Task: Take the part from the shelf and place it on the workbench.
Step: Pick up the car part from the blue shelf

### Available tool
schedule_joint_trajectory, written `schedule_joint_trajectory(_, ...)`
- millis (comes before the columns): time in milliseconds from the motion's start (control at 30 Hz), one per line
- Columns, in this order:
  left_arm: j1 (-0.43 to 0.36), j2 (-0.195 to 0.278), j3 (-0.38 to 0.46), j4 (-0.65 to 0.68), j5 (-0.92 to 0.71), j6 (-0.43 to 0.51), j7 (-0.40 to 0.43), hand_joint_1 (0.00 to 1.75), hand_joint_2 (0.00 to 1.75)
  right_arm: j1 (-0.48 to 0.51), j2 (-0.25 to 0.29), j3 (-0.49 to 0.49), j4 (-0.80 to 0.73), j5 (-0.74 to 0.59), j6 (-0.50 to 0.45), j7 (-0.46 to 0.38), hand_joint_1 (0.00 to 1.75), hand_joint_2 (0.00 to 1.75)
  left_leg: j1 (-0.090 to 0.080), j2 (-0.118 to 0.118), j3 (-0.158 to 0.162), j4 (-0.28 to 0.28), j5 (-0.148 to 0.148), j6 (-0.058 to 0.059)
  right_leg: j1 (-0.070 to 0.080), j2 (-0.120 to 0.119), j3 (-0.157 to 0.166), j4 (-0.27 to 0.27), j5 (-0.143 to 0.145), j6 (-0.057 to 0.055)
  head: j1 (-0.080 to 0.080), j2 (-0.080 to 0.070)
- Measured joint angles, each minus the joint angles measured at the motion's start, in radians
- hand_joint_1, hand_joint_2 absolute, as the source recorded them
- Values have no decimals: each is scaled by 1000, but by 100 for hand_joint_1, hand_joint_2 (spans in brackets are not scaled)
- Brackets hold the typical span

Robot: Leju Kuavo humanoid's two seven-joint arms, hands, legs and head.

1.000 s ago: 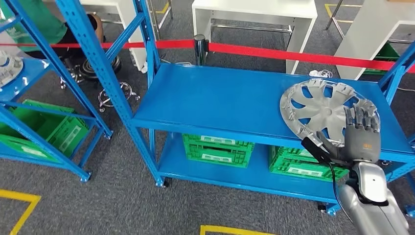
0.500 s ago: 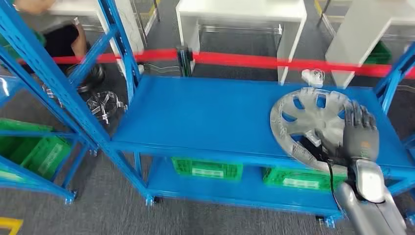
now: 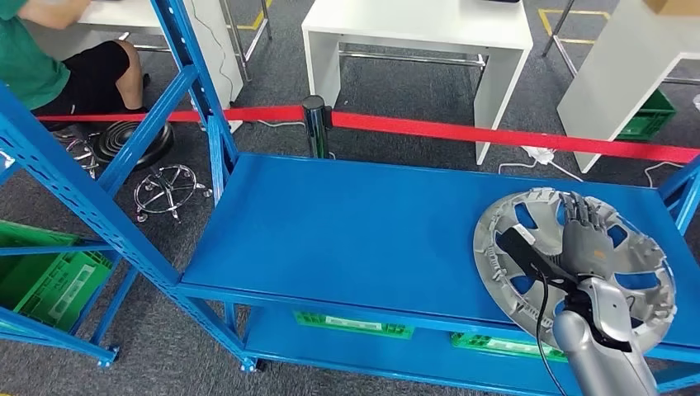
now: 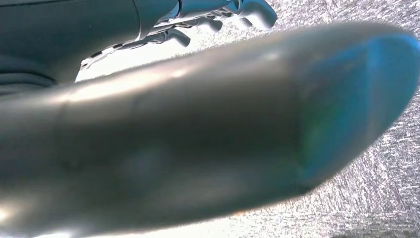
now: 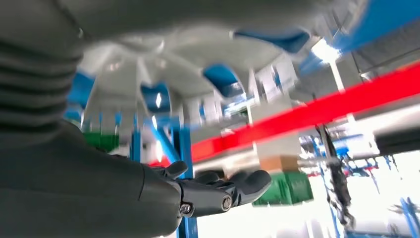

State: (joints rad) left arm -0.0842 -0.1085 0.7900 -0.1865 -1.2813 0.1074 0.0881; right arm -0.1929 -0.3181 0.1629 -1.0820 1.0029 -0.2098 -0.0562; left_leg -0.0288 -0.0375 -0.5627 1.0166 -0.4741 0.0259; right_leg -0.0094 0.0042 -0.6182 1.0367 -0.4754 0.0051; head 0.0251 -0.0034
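1. Since the earlier frames the camera has swung, and the whole scene has shifted; the right hand point(image 3: 588, 241) is still over the round silver plastic wheel cover point(image 3: 573, 261).
2. Its dark fingers point(image 3: 579, 213) are open above the cover's face, not holding it.
3. The cover sits low over the right end of the blue metal workbench top point(image 3: 371, 227), overhanging its front edge.
4. The left hand point(image 4: 225, 11) hangs above grey carpet, fingers curled; its state is unclear.
5. Beyond the bench runs a red barrier tape point(image 3: 495, 134).
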Motion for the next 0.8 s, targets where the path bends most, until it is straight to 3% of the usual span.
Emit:
schedule_joint_trajectory(133,-4,4,0,-1,-12,-3,2,0,0,17,22,-1,-8,-24,-6,-1,0,175,0,6,-6,37,-23,-24,-3,-1,19,-10,12,-25,-3,0)
schedule_joint_trajectory(200,-6,3,0,-2,-14,-4,2,0,0,28,34,-1,-15,-26,-9,0,0,175,7,18,-56,133,-66,-38,-5,-3,31,-14,7,-33,-8,0)
schedule_joint_trajectory(267,-7,2,0,-2,-15,-5,2,0,0,38,43,-1,-18,-26,-9,2,0,175,17,25,-127,250,-111,-49,-5,-4,36,-14,0,-37,-10,0)
schedule_joint_trajectory(300,-7,2,0,-2,-15,-5,2,0,0,43,47,-1,-18,-26,-9,2,0,175,22,26,-149,276,-112,-53,-6,-4,39,-14,-3,-37,-10,0)
schedule_joint_trajectory(333,-6,3,0,-2,-15,-5,2,0,0,46,51,-1,-18,-26,-9,2,0,175,26,27,-153,266,-94,-57,-7,-3,44,-13,-7,-35,-10,0)
schedule_joint_trajectory(367,-6,3,0,-2,-15,-5,2,0,0,49,55,-1,-18,-27,-8,2,0,175,29,28,-138,219,-58,-59,-9,-3,49,-13,-11,-32,-10,0)
schedule_joint_trajectory(433,-6,3,0,-2,-14,-4,0,0,0,50,61,-1,-18,-30,-7,0,0,175,33,31,-83,81,12,-61,-11,-2,60,-13,-19,-24,-11,0)
schedule_joint_trajectory(467,-8,3,0,-1,-14,-3,0,0,0,49,62,-1,-18,-33,-7,0,0,175,33,32,-64,33,24,-57,-11,-2,62,-13,-22,-18,-12,0)
schedule_joint_trajectory(533,-8,2,0,-1,-13,-3,-1,0,0,48,65,-1,-18,-40,-6,-4,0,175,31,32,-50,2,24,-47,-8,-3,63,-12,-28,-11,-13,0)
schedule_joint_trajectory(667,-6,1,0,-1,-13,-3,-1,0,0,47,69,-1,-21,-66,-7,-13,0,175,30,30,-46,1,38,-39,-3,-3,67,-17,-27,-43,-12,0)
schedule_joint_trajectory(733,-7,1,0,-1,-13,-3,-1,0,0,48,71,0,-31,-77,-9,-14,0,175,29,29,-45,1,35,-33,-4,-3,71,-24,-26,-39,-12,0)
schedule_joint_trajectory(800,-7,1,0,-1,-14,-3,-1,0,0,49,73,1,-43,-81,-10,-14,0,87,28,30,-45,1,34,-28,-4,-3,74,-31,-25,-25,-12,0)
